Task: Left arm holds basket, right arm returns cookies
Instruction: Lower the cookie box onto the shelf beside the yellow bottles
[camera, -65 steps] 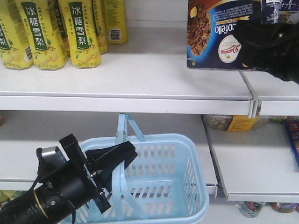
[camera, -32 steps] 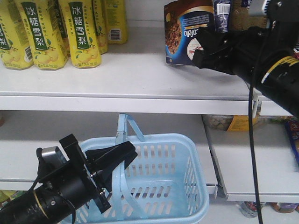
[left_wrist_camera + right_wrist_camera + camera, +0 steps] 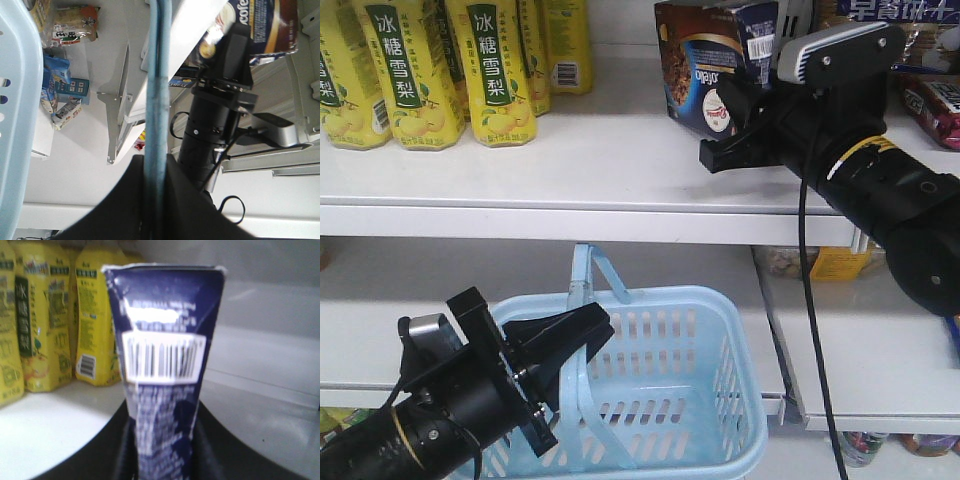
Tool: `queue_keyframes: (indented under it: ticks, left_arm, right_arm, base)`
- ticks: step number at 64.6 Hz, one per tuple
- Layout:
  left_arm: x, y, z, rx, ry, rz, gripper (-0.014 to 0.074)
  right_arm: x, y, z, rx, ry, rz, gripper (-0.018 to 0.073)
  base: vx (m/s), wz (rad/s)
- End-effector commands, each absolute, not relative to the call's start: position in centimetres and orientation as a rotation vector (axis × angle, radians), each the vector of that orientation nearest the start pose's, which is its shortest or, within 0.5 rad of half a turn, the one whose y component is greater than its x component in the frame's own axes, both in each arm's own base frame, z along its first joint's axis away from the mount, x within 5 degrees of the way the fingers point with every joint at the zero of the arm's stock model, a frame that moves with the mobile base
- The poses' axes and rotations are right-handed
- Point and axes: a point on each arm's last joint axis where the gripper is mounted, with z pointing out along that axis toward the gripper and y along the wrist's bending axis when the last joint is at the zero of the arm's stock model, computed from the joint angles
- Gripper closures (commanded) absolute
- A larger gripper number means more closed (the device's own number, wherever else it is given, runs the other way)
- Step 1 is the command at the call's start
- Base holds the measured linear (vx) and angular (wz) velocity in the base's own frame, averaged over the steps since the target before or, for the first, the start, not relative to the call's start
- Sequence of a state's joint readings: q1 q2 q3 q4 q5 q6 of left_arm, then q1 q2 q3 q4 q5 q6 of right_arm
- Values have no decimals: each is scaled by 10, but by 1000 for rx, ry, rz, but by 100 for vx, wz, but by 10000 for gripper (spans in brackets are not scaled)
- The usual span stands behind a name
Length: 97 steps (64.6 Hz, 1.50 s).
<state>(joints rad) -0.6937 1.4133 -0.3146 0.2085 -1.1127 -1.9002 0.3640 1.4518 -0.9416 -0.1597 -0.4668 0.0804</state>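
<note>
Above top shelf (image 3: 620, 160), right gripper (image 3: 740, 125) clamps cookie box (image 3: 705, 60); left gripper (image 3: 565, 335) grips basket (image 3: 720, 400) handle.

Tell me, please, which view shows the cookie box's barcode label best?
The right wrist view: the barcode label fills mid-frame, facing the camera. The front view shows it small and angled; the left wrist view shows the cookie box without it.

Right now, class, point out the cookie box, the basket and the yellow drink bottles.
cookie box (image 3: 705, 70), exterior front-facing view, on its printed front face.
basket (image 3: 745, 400), exterior front-facing view, on its slotted right wall.
yellow drink bottles (image 3: 490, 70), exterior front-facing view, on one bottle's label.
</note>
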Motion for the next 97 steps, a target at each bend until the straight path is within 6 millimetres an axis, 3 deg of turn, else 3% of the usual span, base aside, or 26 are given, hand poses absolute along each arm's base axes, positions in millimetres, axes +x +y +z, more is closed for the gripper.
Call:
queue_keyframes:
  ticks: [1, 33, 40, 56, 66, 97]
  left_arm:
    - [165, -161, 253, -652, 1393, -2286, 596]
    - [165, -161, 253, -652, 1393, -2286, 596]
    - [165, -161, 253, -652, 1393, -2286, 596]
    - [165, -161, 253, -652, 1393, -2286, 596]
    - [165, -161, 253, -652, 1393, -2286, 596]
    - [165, -161, 253, -652, 1393, -2286, 596]
  right_arm:
    - [310, 124, 344, -377, 1399, 283, 564]
    - [312, 125, 341, -376, 1401, 289, 547]
    - [312, 125, 342, -375, 1397, 289, 491]
    - [309, 124, 347, -372, 1381, 291, 239]
    - [306, 123, 350, -369, 1374, 292, 141]
    - [290, 116, 368, -335, 1401, 317, 129]
  base:
    - [0, 0]
    - [0, 0]
    - [0, 0]
    - [0, 0]
    - [0, 0]
    - [0, 0]
